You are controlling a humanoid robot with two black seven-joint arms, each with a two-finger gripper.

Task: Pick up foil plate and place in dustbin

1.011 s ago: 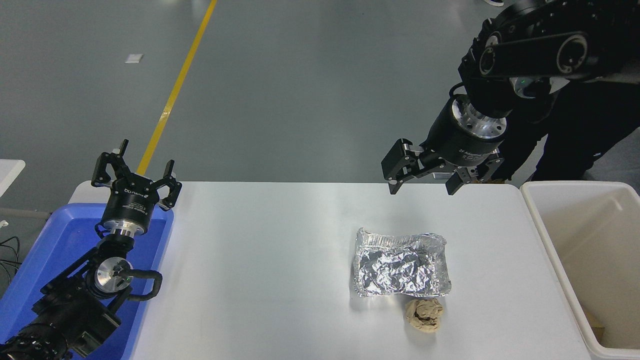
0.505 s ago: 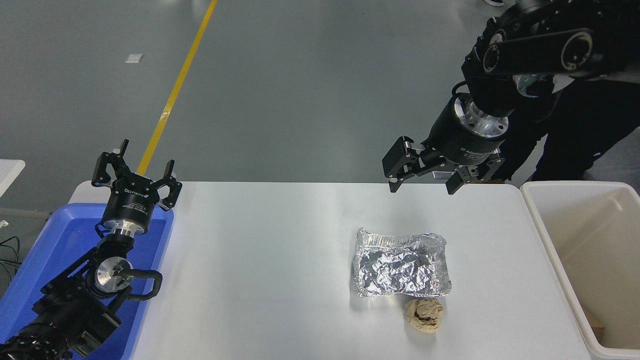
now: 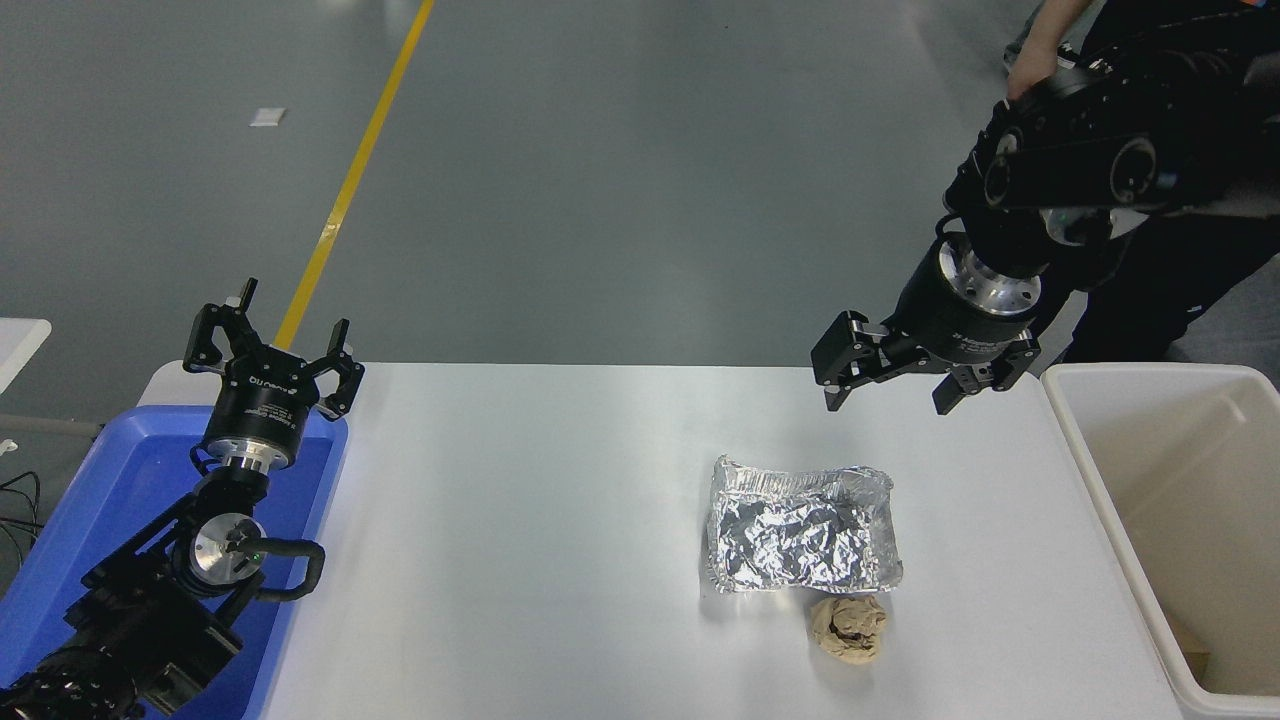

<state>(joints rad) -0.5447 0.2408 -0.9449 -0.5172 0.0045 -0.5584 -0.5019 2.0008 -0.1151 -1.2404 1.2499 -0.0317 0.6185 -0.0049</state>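
Note:
The foil plate point(image 3: 801, 526), a crinkled silver tray with a raised rim, lies on the white table point(image 3: 520, 520) right of centre. My right gripper point(image 3: 888, 398) hangs open above the table's far edge, up and a little to the right of the plate, with nothing between its fingers. The dustbin point(image 3: 1180, 520), an off-white tub with a cream inside, stands off the table's right end. My left gripper point(image 3: 272, 352) is parked open at the lower left, over the blue bin.
A crumpled tan paper ball point(image 3: 849, 627) lies just in front of the foil plate. A blue bin point(image 3: 60, 530) stands at the table's left end. A person in dark clothes point(image 3: 1170, 280) stands behind my right arm at the top right.
My right gripper has moved to the right and slightly down, nearer the table's far edge. The foil plate and the left arm have not moved.

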